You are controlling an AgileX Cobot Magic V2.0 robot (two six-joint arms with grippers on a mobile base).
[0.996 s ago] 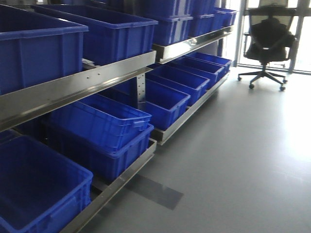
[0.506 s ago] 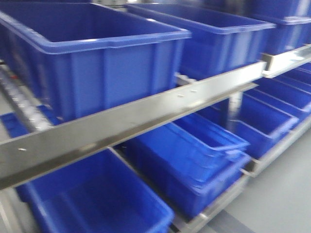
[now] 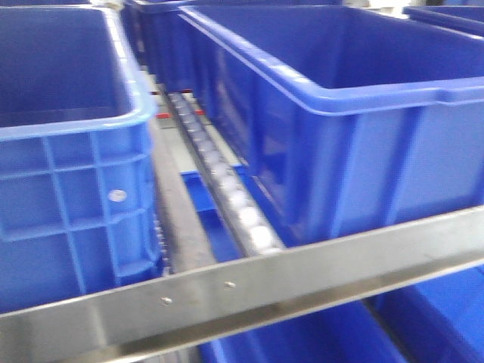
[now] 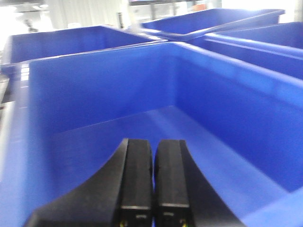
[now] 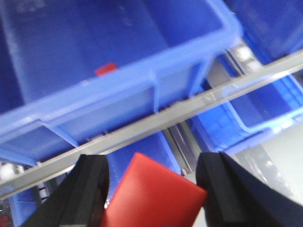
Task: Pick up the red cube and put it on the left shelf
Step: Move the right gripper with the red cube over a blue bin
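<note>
My right gripper [image 5: 152,182] is squeezing the red cube [image 5: 151,201] by two flat sides, up in the air near a blue bin [image 5: 118,94], and I think it is light, hard and a bit slippery, while my left gripper [image 4: 152,175] is closed on nothing.

The cube [image 5: 152,196] is red, the left hand [image 4: 153,156] and right hand [image 5: 154,182] black, the bins [image 3: 355,174] blue, the shelf rail [image 3: 302,283] silver-grey.
</note>
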